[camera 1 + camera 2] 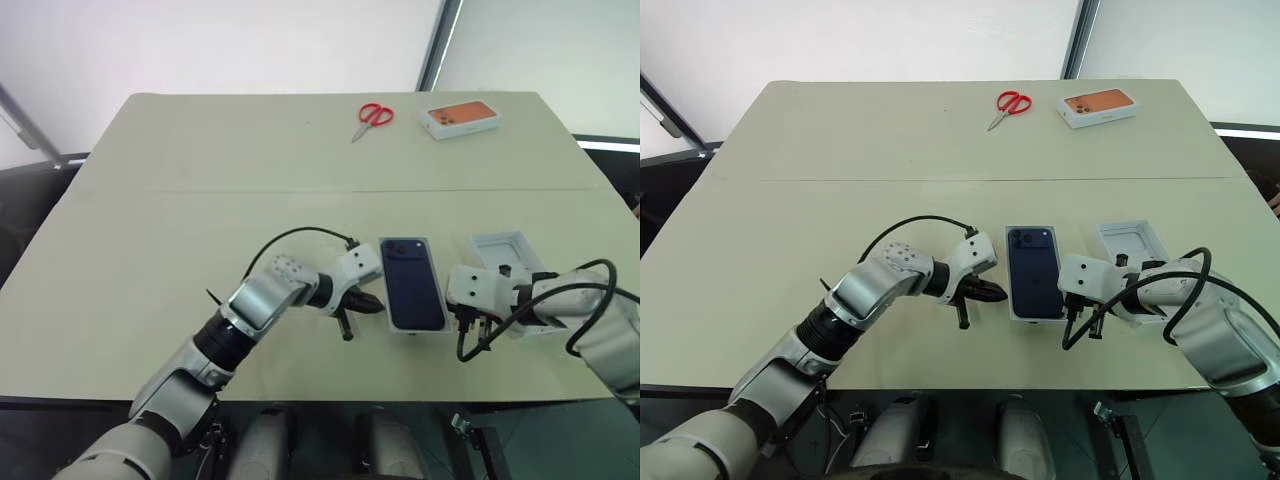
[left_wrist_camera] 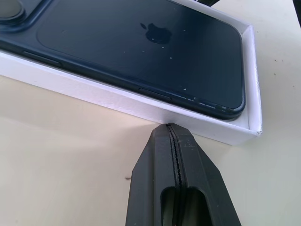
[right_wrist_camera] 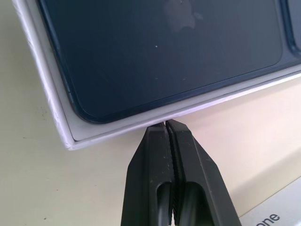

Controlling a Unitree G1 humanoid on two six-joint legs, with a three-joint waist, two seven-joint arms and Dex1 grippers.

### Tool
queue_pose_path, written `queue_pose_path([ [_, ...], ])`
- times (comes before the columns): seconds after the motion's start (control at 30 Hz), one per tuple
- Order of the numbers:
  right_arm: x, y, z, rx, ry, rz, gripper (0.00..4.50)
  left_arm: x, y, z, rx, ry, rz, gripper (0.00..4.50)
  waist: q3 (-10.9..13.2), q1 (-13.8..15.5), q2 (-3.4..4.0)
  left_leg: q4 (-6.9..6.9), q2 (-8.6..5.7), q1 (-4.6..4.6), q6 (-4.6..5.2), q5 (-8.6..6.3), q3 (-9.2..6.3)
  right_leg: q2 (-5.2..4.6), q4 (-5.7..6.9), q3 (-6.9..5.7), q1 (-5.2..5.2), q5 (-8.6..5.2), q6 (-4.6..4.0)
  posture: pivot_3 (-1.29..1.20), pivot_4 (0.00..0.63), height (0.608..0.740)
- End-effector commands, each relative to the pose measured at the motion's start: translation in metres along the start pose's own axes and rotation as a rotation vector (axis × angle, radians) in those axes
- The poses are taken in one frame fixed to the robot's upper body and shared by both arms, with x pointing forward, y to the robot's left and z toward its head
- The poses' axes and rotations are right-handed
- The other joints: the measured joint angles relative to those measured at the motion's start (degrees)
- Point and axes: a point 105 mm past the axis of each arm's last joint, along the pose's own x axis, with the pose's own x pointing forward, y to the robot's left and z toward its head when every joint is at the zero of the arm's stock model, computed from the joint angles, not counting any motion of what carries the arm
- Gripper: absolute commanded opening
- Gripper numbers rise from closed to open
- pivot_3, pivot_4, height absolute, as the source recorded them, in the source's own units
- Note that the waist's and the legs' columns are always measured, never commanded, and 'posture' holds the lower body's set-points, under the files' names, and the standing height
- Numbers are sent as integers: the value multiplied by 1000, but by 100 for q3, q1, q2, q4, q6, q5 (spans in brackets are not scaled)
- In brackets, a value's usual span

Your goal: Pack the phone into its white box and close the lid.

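1. The phone (image 1: 412,281) lies back-up in the white box (image 1: 398,326), camera cluster at the far end. The box sits on the desk (image 1: 150,230), near its front edge, about mid-width.
2. Left hand (image 1: 372,303): fingers pressed together, nothing between them. Tips sit at the left long wall of the box; in the left wrist view they appear to meet that wall near its front corner, though actual contact cannot be confirmed.
3. Right hand (image 1: 1080,312): fingers likewise together and empty. In the right wrist view the tips come up against the right long wall of the box, near its front corner.
4. The two hands flank the box from opposite sides, the phone between them.
5. A white tray with a rectangular recess (image 1: 510,250) lies just right of the box, partly behind the right arm.
6. A white piece with dark printed lettering shows at the corner of the right wrist view (image 3: 277,212); too little of it is visible to say what it is.
7. Far side of the desk: red-handled scissors (image 1: 373,118), and to their right a white box with an orange phone picture (image 1: 459,117). Both are well apart from the hands.
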Motion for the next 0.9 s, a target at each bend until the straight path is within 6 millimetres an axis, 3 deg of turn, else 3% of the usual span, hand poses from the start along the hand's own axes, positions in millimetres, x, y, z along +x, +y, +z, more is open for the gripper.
queue_pose_path([
  [0.03,-18,-16,0,28,-5,-48,584,-13,7,3,8,-33,29,0,0,-4,0,0,0,0,0,0,0,0,0,0,0,0,0,0,150,697],
  [0.07,-20,-18,-1,37,-2,-52,906,-15,8,3,2,-35,32,0,0,-6,0,0,1,0,0,0,0,0,0,0,0,0,0,0,150,697],
  [0.3,-55,-50,-1,220,-53,-184,4427,-48,12,8,37,-135,52,0,0,-29,2,-1,3,1,1,-1,0,0,1,1,0,0,0,0,150,697],
  [0.53,-51,-55,-39,709,77,-293,4427,-68,0,4,102,-205,35,0,-2,4,6,-1,3,1,-3,2,2,-3,-2,9,1,1,-2,0,150,697],
  [0.87,-43,-46,-37,938,107,-316,4427,-61,-10,10,96,-241,-4,0,-3,28,8,-2,2,-4,5,-3,1,-2,-1,7,-4,1,-2,0,150,697],
  [0.9,-42,-45,-37,945,104,-313,4207,-61,-11,10,100,-242,-8,0,-3,26,9,-2,2,-4,5,-3,2,-2,-1,7,-4,1,-2,0,150,697],
])
